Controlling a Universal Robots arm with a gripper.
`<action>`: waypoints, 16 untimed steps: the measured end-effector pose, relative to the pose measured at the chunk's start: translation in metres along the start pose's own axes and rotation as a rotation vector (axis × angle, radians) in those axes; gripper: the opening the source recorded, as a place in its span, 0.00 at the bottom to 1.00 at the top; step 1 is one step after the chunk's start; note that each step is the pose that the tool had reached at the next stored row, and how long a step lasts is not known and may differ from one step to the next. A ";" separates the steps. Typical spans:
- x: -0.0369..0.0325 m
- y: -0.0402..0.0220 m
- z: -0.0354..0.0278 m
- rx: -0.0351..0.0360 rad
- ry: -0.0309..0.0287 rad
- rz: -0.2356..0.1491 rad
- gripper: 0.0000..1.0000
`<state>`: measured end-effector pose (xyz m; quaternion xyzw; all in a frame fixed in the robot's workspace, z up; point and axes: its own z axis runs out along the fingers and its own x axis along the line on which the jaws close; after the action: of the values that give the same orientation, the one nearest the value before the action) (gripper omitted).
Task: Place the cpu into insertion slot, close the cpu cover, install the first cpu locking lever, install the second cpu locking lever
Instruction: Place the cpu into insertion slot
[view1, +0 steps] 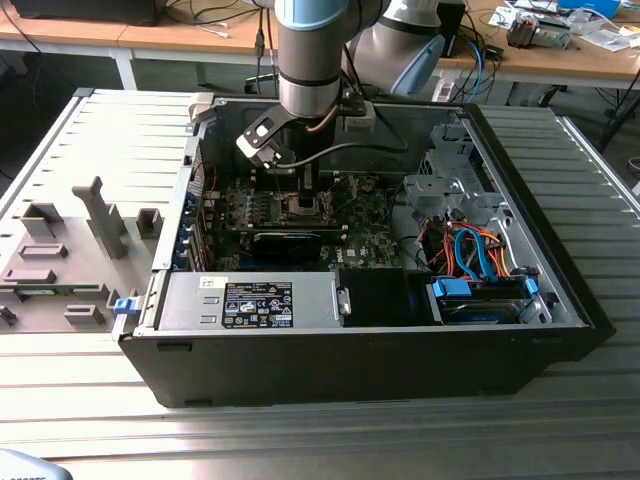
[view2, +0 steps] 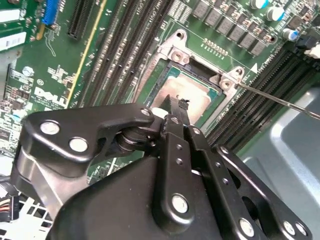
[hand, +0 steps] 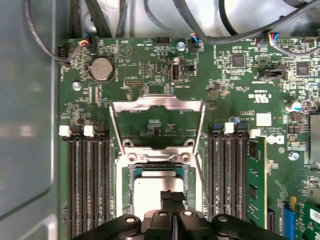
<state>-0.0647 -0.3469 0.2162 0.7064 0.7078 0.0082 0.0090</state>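
The cpu (hand: 146, 191) sits in the insertion slot (hand: 155, 159). The cpu cover (hand: 157, 103) stands open. The gripper (hand: 172, 195) is clenched empty, directly over the chip.

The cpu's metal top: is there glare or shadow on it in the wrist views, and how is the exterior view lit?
First wrist view: the small square silvery-grey cpu gleams pale beside the black claw. Second wrist view: a white glare patch sits by the claw tip. Exterior view: the open black computer case is dim inside, the grey slatted table bright.
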 end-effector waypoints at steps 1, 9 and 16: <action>-0.0026 0.0000 0.0003 0.0002 -0.0001 0.000 0.11; -0.0173 0.0000 0.0006 0.0002 0.0000 0.000 0.11; -0.0247 -0.0001 0.0007 0.0002 0.0001 0.000 0.11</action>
<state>-0.0648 -0.3716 0.2155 0.7064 0.7077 0.0081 0.0089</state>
